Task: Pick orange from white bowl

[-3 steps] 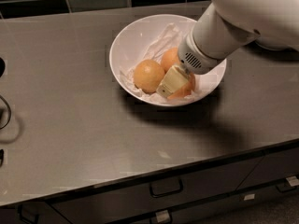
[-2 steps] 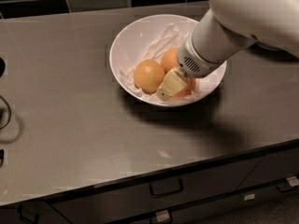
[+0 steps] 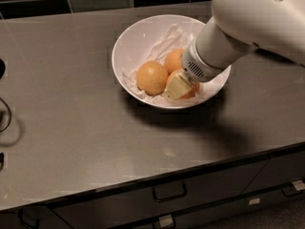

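On the near side of the steel counter point(image 3: 95, 142) nothing has moved. The gripper point(image 3: 178, 86) has barely shifted in a second, still low on the orange point(image 3: 191, 92) at the near-right of the white bowl point(image 3: 125, 42). Whether it has clamped cannot be told; the lift has likely not begun.

A brushed grey metal tabletop point(image 3: 71, 128) is filling most of the view, catching soft light in pale streaks. Behind it, a wall of dark glossy tiles point(image 3: 95, 1) is running along the top edge, its paler grout lines showing. Under the tabletop's front edge, dark drawer fronts point(image 3: 209, 190) are slanting across the bottom, one carrying a dark loop handle point(image 3: 169, 193), with another handle point(image 3: 290, 190) peeking in at the right. A dark cable point(image 3: 5, 116) is curling in at the left edge. A broad shadow point(image 3: 209, 123) is lying on the metal just in front of the white bowl point(image 3: 138, 37), inside which the hand point(image 3: 177, 87) is hanging.
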`<state>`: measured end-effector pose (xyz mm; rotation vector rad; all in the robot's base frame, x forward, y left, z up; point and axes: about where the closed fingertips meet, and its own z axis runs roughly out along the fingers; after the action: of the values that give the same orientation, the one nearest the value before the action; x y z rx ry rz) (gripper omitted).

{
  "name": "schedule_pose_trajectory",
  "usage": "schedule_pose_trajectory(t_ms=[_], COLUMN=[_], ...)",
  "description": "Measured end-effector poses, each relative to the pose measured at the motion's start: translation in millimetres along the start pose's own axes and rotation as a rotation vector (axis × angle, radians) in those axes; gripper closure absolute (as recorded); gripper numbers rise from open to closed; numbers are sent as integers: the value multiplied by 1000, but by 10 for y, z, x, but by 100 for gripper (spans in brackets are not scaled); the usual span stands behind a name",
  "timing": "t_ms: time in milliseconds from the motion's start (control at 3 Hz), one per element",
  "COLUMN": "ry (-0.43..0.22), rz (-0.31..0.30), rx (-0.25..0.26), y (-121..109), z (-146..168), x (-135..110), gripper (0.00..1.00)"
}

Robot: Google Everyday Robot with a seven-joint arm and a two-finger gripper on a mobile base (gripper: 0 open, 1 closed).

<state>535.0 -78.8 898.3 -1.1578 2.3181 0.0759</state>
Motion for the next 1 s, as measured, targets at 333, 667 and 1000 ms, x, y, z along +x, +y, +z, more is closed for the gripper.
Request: schedule_pose_trajectory(t_ms=[333, 667, 1000], ry=[1, 9, 25], rz=[8, 25, 41], rx=[15, 39, 52], y=[-42, -80, -82], z=[19, 15, 30], x=[14, 48, 107], gripper=[45, 45, 42])
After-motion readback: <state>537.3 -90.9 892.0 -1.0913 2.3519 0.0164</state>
